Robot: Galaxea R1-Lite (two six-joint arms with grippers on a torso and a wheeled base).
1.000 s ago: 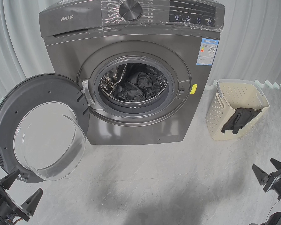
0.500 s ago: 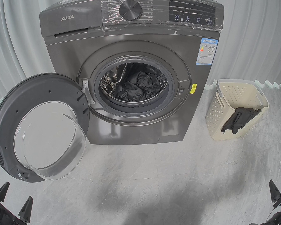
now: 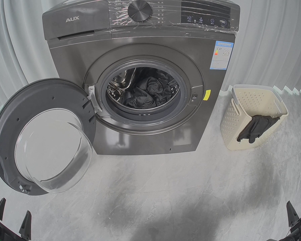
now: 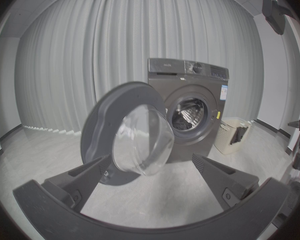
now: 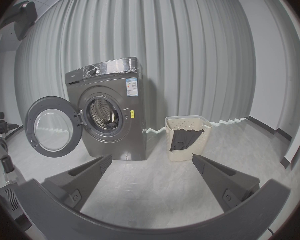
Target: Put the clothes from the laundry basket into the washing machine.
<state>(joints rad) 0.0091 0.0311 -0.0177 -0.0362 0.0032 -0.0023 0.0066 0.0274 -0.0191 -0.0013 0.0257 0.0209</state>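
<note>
Both grippers low and empty in front of the open washing machine [image 3: 77, 56].

The left gripper [image 3: 14, 207] and the right gripper [image 3: 298, 199] have their fingers spread wide, holding nothing. Dark clothes [image 3: 144, 91] lie in the drum, and the door [image 3: 10, 124] is swung open to the left. Right of the machine, a dark garment [image 3: 257, 128] hangs over the front rim of the laundry basket [image 3: 257, 99].

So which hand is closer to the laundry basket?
Right. The right hand hangs low on the same side as the laundry basket, back toward the robot; the left hand hangs across the floor, before the washing machine door.
</note>
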